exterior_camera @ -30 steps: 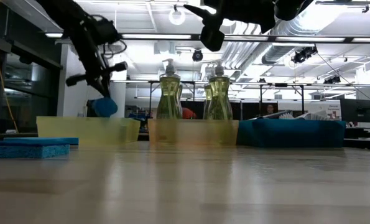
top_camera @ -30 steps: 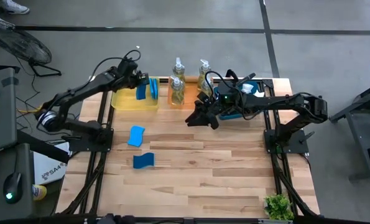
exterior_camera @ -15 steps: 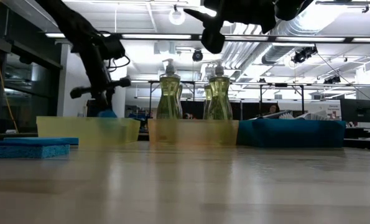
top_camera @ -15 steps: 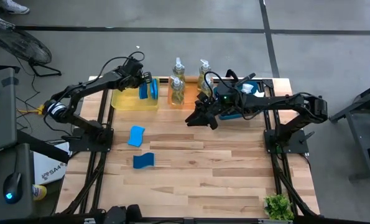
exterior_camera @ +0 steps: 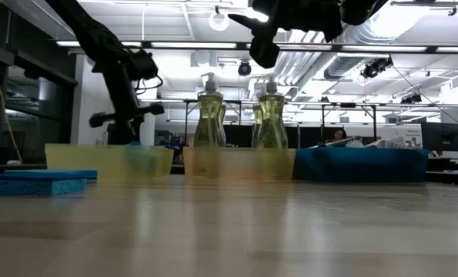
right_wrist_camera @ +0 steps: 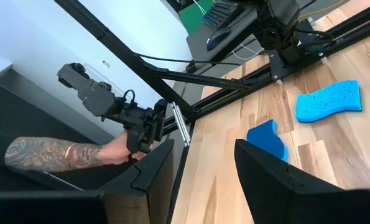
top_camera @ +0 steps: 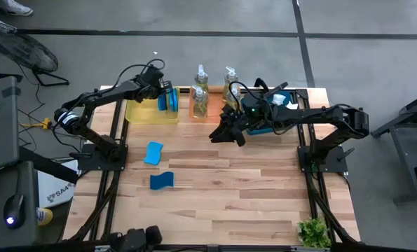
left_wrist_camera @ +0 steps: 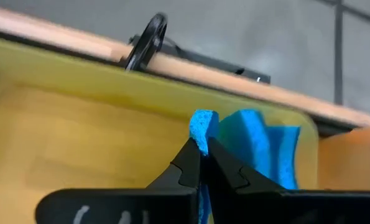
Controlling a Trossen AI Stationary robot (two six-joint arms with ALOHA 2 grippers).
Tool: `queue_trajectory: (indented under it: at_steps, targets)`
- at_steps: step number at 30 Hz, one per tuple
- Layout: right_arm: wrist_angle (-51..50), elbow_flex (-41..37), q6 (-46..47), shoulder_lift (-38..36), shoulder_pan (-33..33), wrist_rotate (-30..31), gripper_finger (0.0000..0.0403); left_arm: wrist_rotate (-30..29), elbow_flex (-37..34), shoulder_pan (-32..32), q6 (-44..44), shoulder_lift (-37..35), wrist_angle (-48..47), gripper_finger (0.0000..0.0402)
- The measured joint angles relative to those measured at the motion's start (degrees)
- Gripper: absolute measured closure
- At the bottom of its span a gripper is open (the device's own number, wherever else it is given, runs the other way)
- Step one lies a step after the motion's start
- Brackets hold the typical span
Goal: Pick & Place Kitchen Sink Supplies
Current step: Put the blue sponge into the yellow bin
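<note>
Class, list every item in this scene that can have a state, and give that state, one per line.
Left gripper: shut on held sponge, inside yellow tray.
Right gripper: open, empty, above the table.
Two loose sponges: lying flat on table.
Soap bottles: upright in orange tray.

Porous foam sponge (left_wrist_camera: 202, 127); translucent glossy plastic yellow tray (left_wrist_camera: 79, 130); pale wood-plank table (top_camera: 222, 182)

A pale butcher-block wooden table (top_camera: 222, 189) carries everything. Along its far edge three shallow plastic trays sit in a row: a translucent yellow tray (top_camera: 141, 115) on the left, an orange tray (top_camera: 212, 110) in the middle, a blue tray (top_camera: 261, 128) on the right. Two small blue wavy-edged sponges (top_camera: 153, 152) (top_camera: 162, 180) lie flat on the bare wood left of centre, near each other. A small green plant (top_camera: 313, 232) stands at the near right corner
</note>
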Motion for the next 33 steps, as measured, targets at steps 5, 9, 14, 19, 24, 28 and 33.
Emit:
queue_trajectory:
  at_steps: [5, 9, 14, 19, 24, 28, 33]
  targets:
    - [0.0, 0.0, -0.3, 0.0, 0.0, 0.0, 0.0242, -0.7, 0.0, 0.0, 0.0, 0.0, 2.5, 0.0398]
    - [0.0, 0.0, -0.3, 0.0, 0.0, 0.0, 0.0242, -1.1, 0.0, 0.0, 0.0, 0.0, 2.4, 0.0388]
    - [0.0, 0.0, -0.5, 0.0, 0.0, 0.0, 0.0242, 0.8, 0.0, 0.0, 0.0, 1.7, 2.8, 0.0378]
    - [0.0, 0.0, -0.5, 0.0, 0.0, 0.0, 0.0242, 3.9, 0.0, -0.1, 0.0, 3.5, 3.0, 0.0373]
    - [-0.1, 0.0, -0.4, 0.0, 0.0, 0.0, 0.0242, 4.3, 0.0, -0.4, 1.7, 3.8, 4.1, 0.0349]
    - [-0.5, 0.0, -0.5, 0.0, 0.0, 0.0, 0.0242, 5.5, 0.0, -0.4, 3.1, 3.8, 5.6, 0.0308]
    - [-1.1, 0.0, -0.5, 0.0, 0.0, 0.0, 0.0242, 7.5, 0.0, -0.4, 3.0, 3.8, 7.2, 0.0254]
